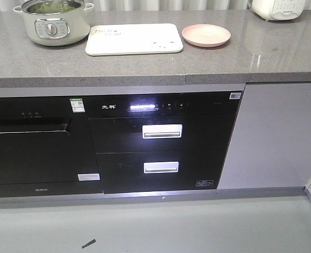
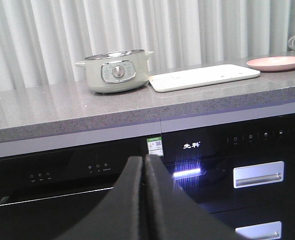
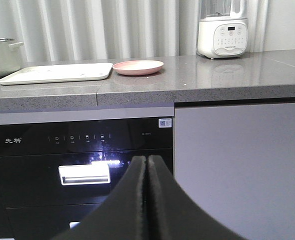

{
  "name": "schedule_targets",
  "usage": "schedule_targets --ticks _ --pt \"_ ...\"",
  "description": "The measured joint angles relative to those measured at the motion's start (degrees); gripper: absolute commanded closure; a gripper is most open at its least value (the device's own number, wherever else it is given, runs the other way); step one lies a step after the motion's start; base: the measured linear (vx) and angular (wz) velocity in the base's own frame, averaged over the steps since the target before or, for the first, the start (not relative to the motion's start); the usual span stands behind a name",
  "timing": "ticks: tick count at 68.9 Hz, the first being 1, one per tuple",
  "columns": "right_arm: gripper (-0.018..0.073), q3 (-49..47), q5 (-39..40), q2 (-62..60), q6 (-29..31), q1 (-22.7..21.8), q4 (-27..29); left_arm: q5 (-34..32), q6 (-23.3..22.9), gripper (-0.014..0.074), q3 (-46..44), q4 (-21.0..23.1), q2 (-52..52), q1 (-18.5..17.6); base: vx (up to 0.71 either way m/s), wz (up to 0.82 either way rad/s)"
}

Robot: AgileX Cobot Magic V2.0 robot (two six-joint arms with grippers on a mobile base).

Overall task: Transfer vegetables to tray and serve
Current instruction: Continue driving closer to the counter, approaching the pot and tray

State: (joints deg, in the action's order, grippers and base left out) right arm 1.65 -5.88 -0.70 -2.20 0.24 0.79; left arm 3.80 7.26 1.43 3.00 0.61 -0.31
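along the counter [image 1: 145,66], the tray [image 1: 137,43] lies lengthwise, left to right.

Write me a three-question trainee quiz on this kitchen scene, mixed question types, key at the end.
1. True or false: the tray lies between the pot and the pink plate.
2. The left gripper is: A open; B shut, holding nothing; C shut on the tray.
3. Fill in: the vegetables sit inside the ___.
Key: 1 true; 2 B; 3 pot.
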Motion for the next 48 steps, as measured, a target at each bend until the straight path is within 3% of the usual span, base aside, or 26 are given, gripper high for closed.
schedule_targets --ticks 48 --pt "0.0563 0.0 0.0 0.0 0.0 0.0 0.0 0.0 0.0 0.0603 0.0 0.0 0.0 0.0 0.06 -0.01"
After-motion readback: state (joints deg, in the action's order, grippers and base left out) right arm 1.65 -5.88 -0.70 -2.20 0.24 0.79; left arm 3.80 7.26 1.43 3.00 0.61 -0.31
